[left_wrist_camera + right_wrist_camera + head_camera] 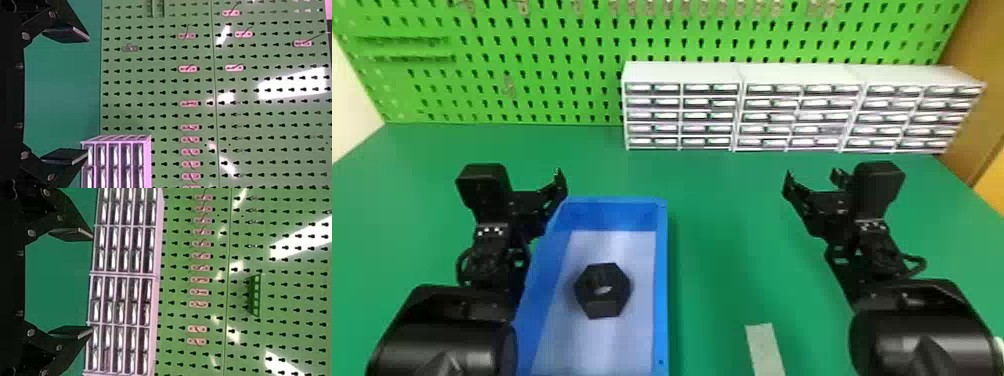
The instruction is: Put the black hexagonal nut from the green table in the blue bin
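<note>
Evidently the placing is done, as far as I can judge: the nut (pixel 609 301) lies flat on the floor of the bin (pixel 662 280), with pale floor showing around it and no wall touching it. That puts the task at its last step, which is simply to finish with both arms out of the way.

The left gripper (pixel 87 96) is raised beside the bin's left wall, towards its far end, its fingers (pixel 72 34) wide apart with nothing between them. The right gripper (pixel 92 283) is well to the right of the bin, and its fingers (pixel 74 234) are spread and empty too.

The next move calls for no grasp and no push. If the arms go anywhere, I would have the left one swing outward first, since it is the nearer one to the bin, though held well clear above the rim. The right one has ample room.
</note>
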`<state>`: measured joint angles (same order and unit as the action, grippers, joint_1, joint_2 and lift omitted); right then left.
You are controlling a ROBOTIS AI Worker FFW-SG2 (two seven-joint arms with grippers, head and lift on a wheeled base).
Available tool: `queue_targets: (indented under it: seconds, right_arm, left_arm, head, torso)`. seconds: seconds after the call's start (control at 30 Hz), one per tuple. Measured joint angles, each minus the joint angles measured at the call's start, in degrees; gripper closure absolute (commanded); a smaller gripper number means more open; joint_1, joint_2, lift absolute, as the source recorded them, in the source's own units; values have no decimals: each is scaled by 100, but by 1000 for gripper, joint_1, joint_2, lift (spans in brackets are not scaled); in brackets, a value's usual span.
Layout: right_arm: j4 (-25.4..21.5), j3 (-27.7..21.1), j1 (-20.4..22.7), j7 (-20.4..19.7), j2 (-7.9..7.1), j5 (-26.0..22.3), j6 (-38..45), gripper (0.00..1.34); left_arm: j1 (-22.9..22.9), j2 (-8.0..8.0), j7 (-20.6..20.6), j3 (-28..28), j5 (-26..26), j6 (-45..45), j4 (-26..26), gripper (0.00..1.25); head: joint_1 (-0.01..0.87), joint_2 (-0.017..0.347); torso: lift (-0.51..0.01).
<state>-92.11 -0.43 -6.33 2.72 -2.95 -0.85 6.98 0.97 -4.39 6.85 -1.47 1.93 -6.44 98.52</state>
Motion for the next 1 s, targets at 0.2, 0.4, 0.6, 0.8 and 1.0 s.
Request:
queue_targets:
  seconds: [0.2,0.4,0.6,0.8,1.0]
  right_arm:
    - [0,-9,5,0,-3,5,20,433]
    - [0,-11,9,0,-4,6,22,433]
    - [0,-25,9,0,-7,6,22,433]
    - [0,-43,18,0,2,6,24,433]
    - [0,-53,26,0,13,6,30,433]
  left_arm:
    - [-8,0,-4,6,-6,-7,7,242]
    - [-52,0,-6,26,-16,-57,64,242]
    - [-75,0,-2,33,-26,-104,103,243]
    - [-76,0,-1,26,-27,-107,105,243]
    - [-79,0,-1,25,-24,-107,105,242]
  head:
    - [686,51]
    - [686,51]
    - [686,51]
    - [686,51]
    - [686,51]
  torso:
    - [-96]
    - [-96]
    - [-96]
    - [-96]
    - [-96]
